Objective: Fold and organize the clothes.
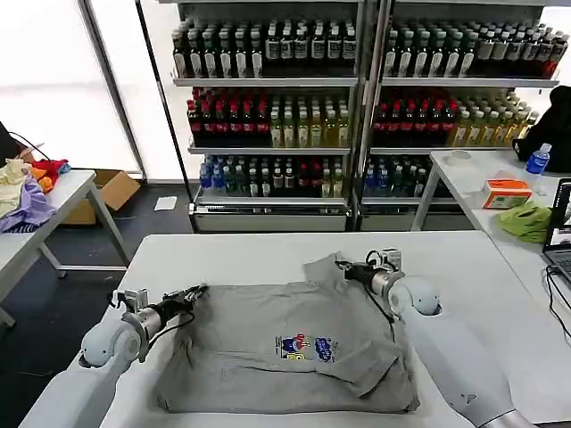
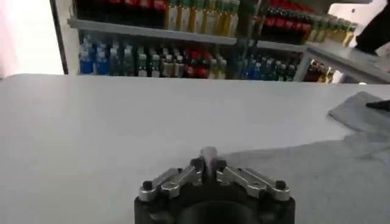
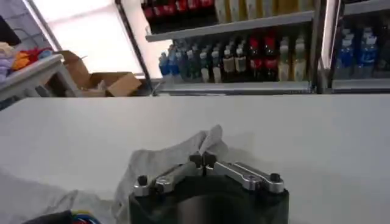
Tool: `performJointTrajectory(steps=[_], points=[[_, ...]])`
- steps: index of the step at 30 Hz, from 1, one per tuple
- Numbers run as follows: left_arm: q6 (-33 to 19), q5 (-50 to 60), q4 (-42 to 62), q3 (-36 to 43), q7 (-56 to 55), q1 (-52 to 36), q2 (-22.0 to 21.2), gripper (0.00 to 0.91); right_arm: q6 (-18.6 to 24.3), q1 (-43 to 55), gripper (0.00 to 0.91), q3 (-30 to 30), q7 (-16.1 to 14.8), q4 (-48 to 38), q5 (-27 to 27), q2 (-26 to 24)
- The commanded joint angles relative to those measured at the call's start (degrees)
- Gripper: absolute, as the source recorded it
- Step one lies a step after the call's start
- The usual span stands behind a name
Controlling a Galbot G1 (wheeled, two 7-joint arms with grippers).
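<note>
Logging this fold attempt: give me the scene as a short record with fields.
garment: light grey cotton T-shirt with small multicoloured chest print, spread on the white table
left gripper: at the shirt's left shoulder edge, shut on the fabric
right gripper: at the shirt's far right corner, shut on a raised fold
fold state: partly folded, lower right overlapped

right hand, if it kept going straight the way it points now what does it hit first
The right hand is shut on the T-shirt's far corner and points toward the table's far left side. Beyond the cloth it holds, the way looks free over bare table, though depth is hard to judge.
</note>
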Motion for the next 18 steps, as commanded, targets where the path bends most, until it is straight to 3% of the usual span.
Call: performJointTrajectory(steps=[1,11,18], points=[[-0.6,-2.5,-7.9,-1.2,-6.2,0.5,0.9,0.0,0.1,-2.1,0.0,2.8,1.0,4.6,4.2,-0.2],[-0.8,-3.8,-21.2,-9.1,-7.7,11.0,4.0,0.0,-0.6,-14.3,0.0,10.4,3.9,23.8,10.6,-7.4],[-1.3,-2.8,-28.5,-15.2,-7.8,22.0,4.4,0.0,-1.1,-28.1,0.0,21.0,5.6,38.2,13.6,-12.4]])
